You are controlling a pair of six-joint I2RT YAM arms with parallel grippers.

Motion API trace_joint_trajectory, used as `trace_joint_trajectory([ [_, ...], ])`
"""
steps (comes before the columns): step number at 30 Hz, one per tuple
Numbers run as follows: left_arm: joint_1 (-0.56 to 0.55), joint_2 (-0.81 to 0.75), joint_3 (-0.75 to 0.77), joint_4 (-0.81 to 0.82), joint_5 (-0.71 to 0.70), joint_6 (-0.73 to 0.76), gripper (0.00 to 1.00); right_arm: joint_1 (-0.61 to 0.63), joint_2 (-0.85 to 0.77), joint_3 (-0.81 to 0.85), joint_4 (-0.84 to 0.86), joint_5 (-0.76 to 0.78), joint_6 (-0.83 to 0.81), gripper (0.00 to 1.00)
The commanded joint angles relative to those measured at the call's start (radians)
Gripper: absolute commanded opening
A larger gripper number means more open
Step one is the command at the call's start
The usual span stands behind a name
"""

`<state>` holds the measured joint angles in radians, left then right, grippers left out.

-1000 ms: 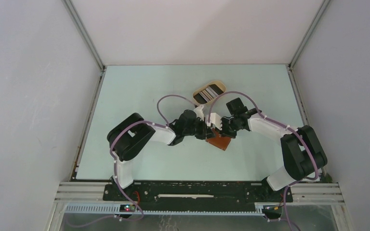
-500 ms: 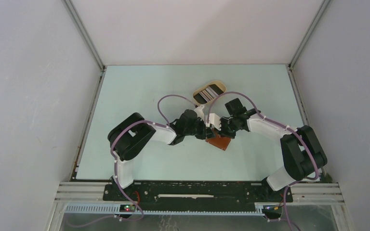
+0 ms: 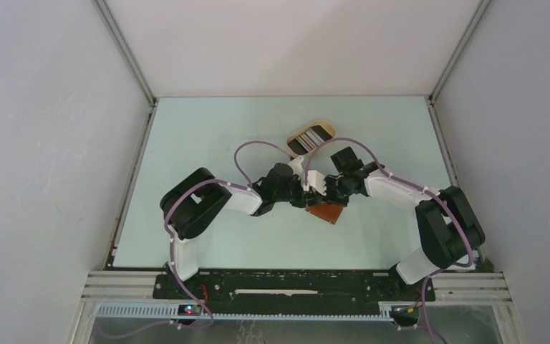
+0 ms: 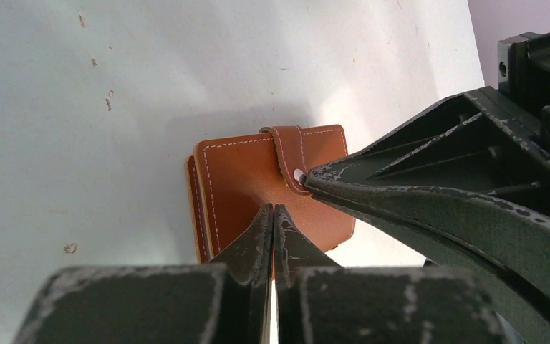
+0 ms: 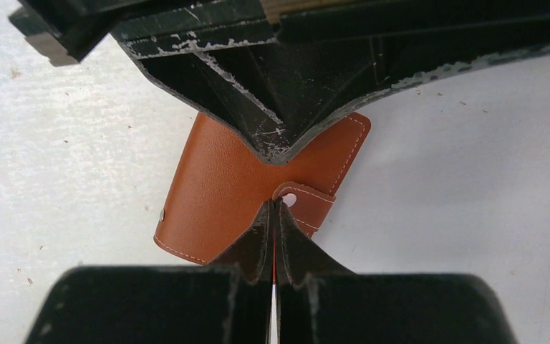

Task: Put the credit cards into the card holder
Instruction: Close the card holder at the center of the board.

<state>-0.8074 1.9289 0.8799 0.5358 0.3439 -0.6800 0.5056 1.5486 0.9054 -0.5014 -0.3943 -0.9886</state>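
The card holder (image 3: 329, 213) is a reddish-brown leather wallet lying folded shut on the table, with its tab (image 4: 290, 154) wrapped over the cover. My left gripper (image 4: 273, 210) is shut, and its joined tips press down on the cover (image 5: 215, 175). My right gripper (image 5: 273, 204) is also shut, its tips at the edge of the tab beside the snap hole (image 5: 289, 199). The two grippers meet tip to tip over the card holder (image 4: 243, 179). The credit cards (image 3: 314, 135), black and pale, lie stacked in a tray further back.
The beige oval tray (image 3: 327, 124) stands just behind the two wrists. Both arms arch in from the near edge and crowd over the card holder. Grey walls enclose the pale green table (image 3: 208, 129) on three sides.
The right wrist has shifted slightly left toward the left gripper. The left gripper and the card holder stay where they were.
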Motion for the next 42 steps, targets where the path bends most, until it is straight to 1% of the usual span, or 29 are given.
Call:
trace_joint_trajectory([
  [1, -0.005, 0.000, 0.036, -0.009, -0.018, 0.030, 0.03, 0.019, 0.015, 0.032, -0.015, -0.014, -0.007, 0.00],
  [7, -0.001, -0.010, 0.016, 0.023, -0.020, 0.018, 0.03, 0.025, 0.031, 0.035, -0.032, -0.009, -0.019, 0.00],
  [13, 0.018, -0.037, -0.046, 0.136, -0.009, -0.019, 0.04, 0.025, 0.055, 0.035, -0.047, -0.002, -0.037, 0.00],
  [18, 0.033, -0.065, -0.102, 0.220, -0.011, -0.042, 0.07, 0.009, 0.036, 0.035, -0.065, -0.024, -0.055, 0.00],
  [22, 0.041, -0.067, -0.116, 0.258, -0.005, -0.060, 0.09, -0.012, 0.014, 0.035, -0.082, -0.048, -0.072, 0.00],
  [27, 0.043, -0.064, -0.138, 0.329, 0.009, -0.077, 0.10, -0.038, -0.008, 0.035, -0.075, -0.068, -0.063, 0.00],
  [30, 0.042, -0.067, -0.145, 0.342, 0.011, -0.079, 0.10, -0.045, -0.027, 0.035, -0.075, -0.080, -0.065, 0.00],
  [36, 0.043, -0.076, -0.158, 0.342, -0.008, -0.075, 0.15, -0.059, -0.039, 0.035, -0.094, -0.097, -0.087, 0.00],
  [42, 0.043, -0.073, -0.157, 0.342, -0.008, -0.074, 0.18, -0.062, -0.004, 0.034, -0.123, -0.094, -0.116, 0.00],
])
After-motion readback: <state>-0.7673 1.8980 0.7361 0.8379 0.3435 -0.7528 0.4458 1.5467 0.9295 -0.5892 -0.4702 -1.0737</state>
